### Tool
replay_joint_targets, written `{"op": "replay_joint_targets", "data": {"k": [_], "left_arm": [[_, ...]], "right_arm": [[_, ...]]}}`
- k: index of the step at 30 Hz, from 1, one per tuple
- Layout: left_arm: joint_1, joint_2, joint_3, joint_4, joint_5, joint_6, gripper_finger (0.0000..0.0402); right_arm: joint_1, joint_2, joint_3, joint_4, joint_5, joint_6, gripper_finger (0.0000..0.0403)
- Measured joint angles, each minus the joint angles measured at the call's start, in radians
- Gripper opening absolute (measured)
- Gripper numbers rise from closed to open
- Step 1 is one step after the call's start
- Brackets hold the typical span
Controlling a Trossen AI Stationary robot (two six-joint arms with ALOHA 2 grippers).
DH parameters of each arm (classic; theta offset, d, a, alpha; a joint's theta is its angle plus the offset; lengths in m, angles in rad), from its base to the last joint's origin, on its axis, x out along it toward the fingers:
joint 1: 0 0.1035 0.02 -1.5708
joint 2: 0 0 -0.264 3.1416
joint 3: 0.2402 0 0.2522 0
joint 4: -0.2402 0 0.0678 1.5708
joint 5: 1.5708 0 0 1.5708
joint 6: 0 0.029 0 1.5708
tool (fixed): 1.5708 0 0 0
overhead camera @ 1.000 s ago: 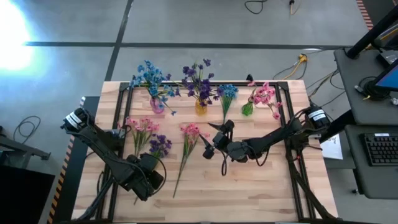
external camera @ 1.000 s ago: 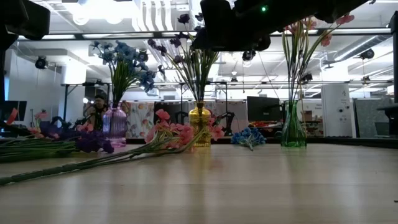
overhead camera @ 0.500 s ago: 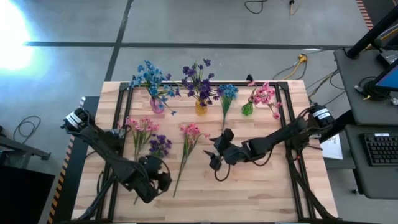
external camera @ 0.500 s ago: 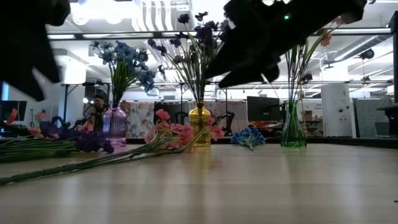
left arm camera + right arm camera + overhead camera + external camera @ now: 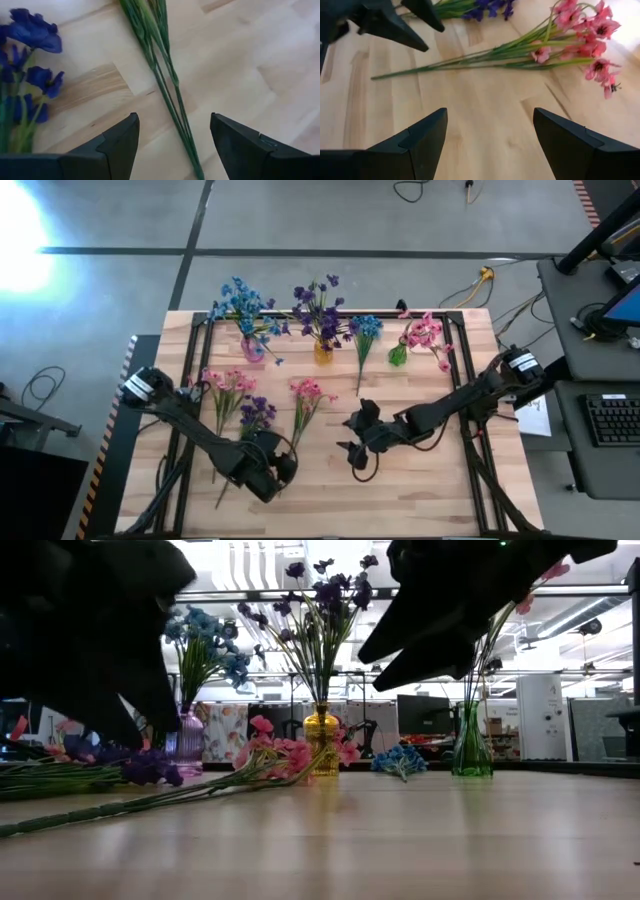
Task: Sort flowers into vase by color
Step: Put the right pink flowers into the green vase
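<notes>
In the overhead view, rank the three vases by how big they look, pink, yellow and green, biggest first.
1. pink vase, the widest.
2. yellow vase, a little smaller.
3. green vase, about the same as the yellow; too close to call.

Blossoms hide much of each vase from above, so the order is unsure.
</notes>
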State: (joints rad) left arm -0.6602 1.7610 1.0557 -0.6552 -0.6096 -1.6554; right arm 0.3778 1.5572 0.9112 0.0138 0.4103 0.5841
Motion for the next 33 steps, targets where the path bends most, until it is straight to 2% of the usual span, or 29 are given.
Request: {"op": "replay_joint_targets", "data": {"k": [14,17,21,30,33], "left_arm": [[0.047,0.181,0.115,0.008,0.028,0.100,0.0230],[0.052,0.216,0.129,0.008,0.032,0.103,0.0218],[0.052,0.252,0.148,-0.001,0.027,0.104,0.0172],[0.054,0.270,0.175,-0.032,0.030,0.073,0.0022],[0.054,0.271,0.186,-0.055,0.041,0.073,0.0006]], "right_arm": [[0.015,0.000,0.000,-0.017,0.000,0.012,0.0286],[0.015,-0.001,0.000,-0.017,0.001,0.012,0.0286],[0.015,-0.001,0.000,-0.018,0.001,0.011,0.0286],[0.017,-0.001,0.000,-0.051,0.000,0.008,0.0286],[0.019,-0.001,0.000,-0.067,0.000,0.008,0.0286]]}}
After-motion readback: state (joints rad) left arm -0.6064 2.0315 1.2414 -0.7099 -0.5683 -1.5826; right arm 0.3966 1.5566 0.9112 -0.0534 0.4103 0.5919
